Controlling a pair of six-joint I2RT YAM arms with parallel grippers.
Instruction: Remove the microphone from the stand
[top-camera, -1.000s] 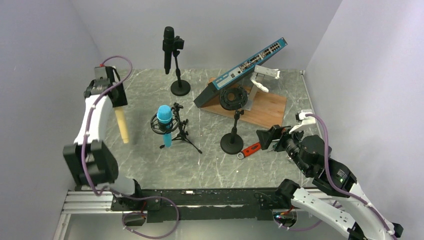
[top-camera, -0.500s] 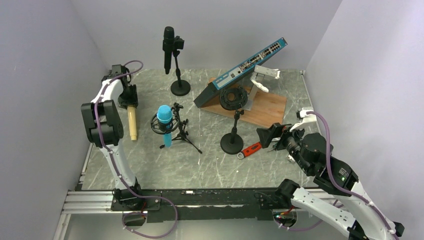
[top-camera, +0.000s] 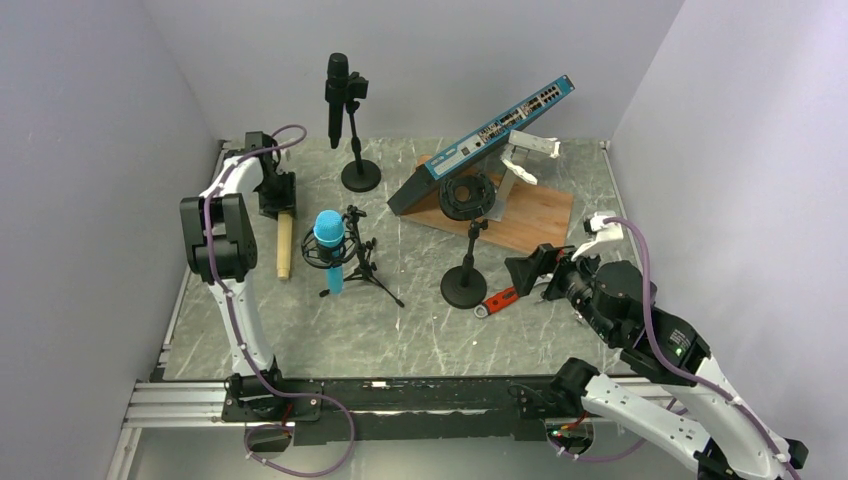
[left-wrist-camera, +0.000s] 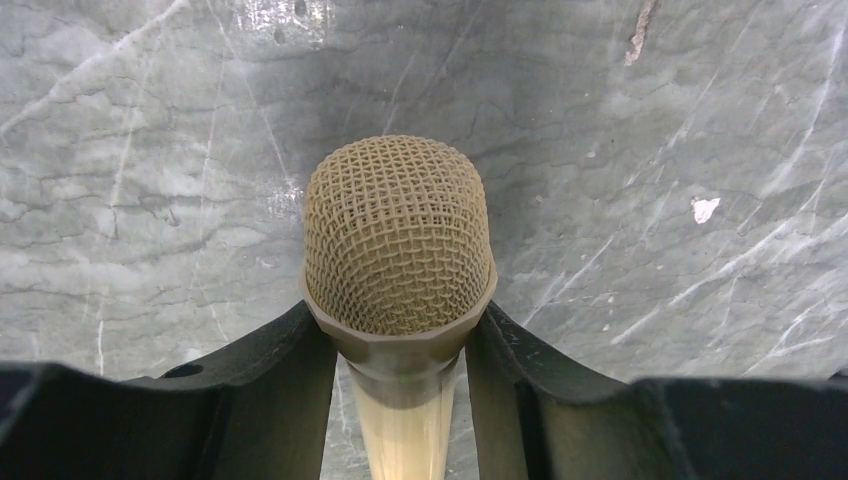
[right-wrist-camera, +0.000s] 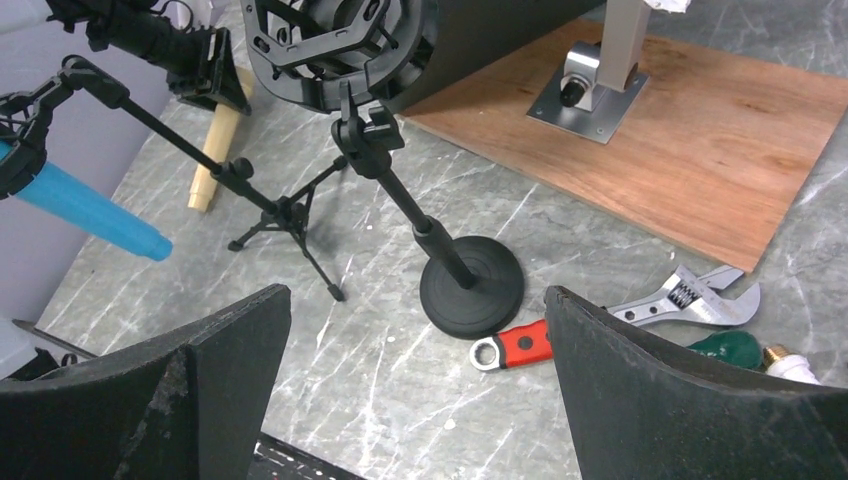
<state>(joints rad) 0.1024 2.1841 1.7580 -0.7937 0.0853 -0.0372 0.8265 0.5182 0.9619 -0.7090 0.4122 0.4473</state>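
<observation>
My left gripper (top-camera: 277, 197) is shut on a beige microphone (top-camera: 284, 245) with a gold mesh head (left-wrist-camera: 397, 240), held low over the table at the far left; I cannot tell whether its handle touches the surface. The fingers (left-wrist-camera: 280, 360) press both sides of its collar. The black round-base stand (top-camera: 465, 285) with an empty shock mount (top-camera: 467, 197) stands mid-table, also in the right wrist view (right-wrist-camera: 472, 285). My right gripper (top-camera: 538, 270) is open and empty, just right of that stand, jaws wide apart (right-wrist-camera: 415, 380).
A blue microphone (top-camera: 328, 240) sits in a tripod stand. A black microphone (top-camera: 337, 90) stands at the back. A tilted network switch (top-camera: 490, 135) rests on a wooden board (top-camera: 535, 215). A red-handled wrench (top-camera: 500, 298) lies near the stand base.
My left arm has swung in from the left wall and lowered the beige microphone near the table. My right gripper has shifted slightly left toward the stand.
</observation>
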